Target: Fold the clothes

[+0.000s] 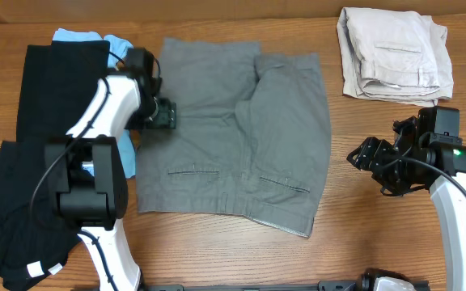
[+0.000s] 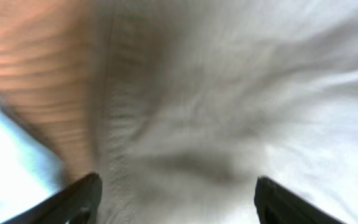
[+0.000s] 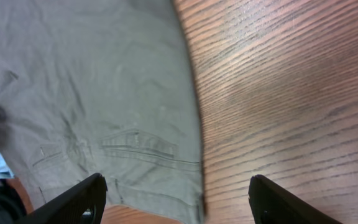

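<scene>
The grey shorts point(image 1: 233, 133) lie spread flat in the middle of the table, back pockets up, waistband toward the front edge. My left gripper point(image 1: 168, 114) hovers low over their left edge, open; in the left wrist view its fingers point(image 2: 82, 198) stand wide apart over blurred grey cloth point(image 2: 229, 112), with nothing between them. My right gripper point(image 1: 357, 157) is open above bare wood just right of the shorts. The right wrist view shows the shorts' right side point(image 3: 92, 93) with a pocket seam, and my right gripper point(image 3: 176, 198) holds nothing.
Folded pale beige shorts point(image 1: 391, 52) lie at the back right. A black garment point(image 1: 35, 170) covers the left side, with light blue cloth point(image 1: 79, 35) beside it. The table's point(image 1: 379, 242) wood shows right of and in front of the grey shorts.
</scene>
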`<state>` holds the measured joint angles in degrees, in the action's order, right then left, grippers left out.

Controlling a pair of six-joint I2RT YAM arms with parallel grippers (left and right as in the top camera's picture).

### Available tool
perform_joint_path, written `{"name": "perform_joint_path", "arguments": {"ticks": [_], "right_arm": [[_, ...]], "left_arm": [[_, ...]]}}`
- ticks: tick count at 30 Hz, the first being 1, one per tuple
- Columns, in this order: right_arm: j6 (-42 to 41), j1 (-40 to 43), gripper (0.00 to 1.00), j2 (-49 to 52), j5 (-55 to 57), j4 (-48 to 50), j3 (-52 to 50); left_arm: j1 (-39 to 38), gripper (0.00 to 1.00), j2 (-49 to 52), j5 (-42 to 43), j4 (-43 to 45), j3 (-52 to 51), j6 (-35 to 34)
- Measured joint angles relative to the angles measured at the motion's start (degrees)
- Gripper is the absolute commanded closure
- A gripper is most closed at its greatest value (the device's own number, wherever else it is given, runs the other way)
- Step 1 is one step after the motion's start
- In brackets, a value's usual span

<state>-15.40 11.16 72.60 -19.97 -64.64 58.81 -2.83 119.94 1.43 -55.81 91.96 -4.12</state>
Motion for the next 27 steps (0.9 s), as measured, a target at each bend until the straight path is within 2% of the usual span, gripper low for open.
{"name": "perform_joint_path", "arguments": {"ticks": [4,7,12,16,20,24,27], "right_arm": [[-0.66,-0.02,0.23,-2.25,0.02,-2.01,0.31],[-1.16,-0.02,0.23,-6.8,0.13,-4.9,0.9],[-2.54,-0.02,0.21,-15.82,1.86,-11.65,1.7],[-3.32,-0.02,0.2,-21.05,3.61,-17.49,1.81],[-3.87,-0.07,0.2,-22.99,3.67,-18.56,1.62],[-4.44,-1.79,0.2,-22.86,2.6,-15.61,-2.25],[-6.19,-5.2,0.2,-21.97,1.62,-11.63,-7.02]], "left_arm": [[0.31,0.19,0.22,0.74,-15.23,16.11,0.02],[0.2,0.18,-0.04,2.23,-23.06,25.88,0.02],[-0.44,0.21,-1.86,3.08,-34.49,33.33,0.02],[-1.38,0.22,-4.35,3.28,-40.48,33.55,0.02],[-2.84,0.22,-9.11,3.3,-40.48,29.86,-0.2],[-3.72,0.22,-15.69,3.26,-37.05,20.13,-0.68],[-3.85,0.22,-20.33,3.26,-30.49,8.83,-2.03]]}}
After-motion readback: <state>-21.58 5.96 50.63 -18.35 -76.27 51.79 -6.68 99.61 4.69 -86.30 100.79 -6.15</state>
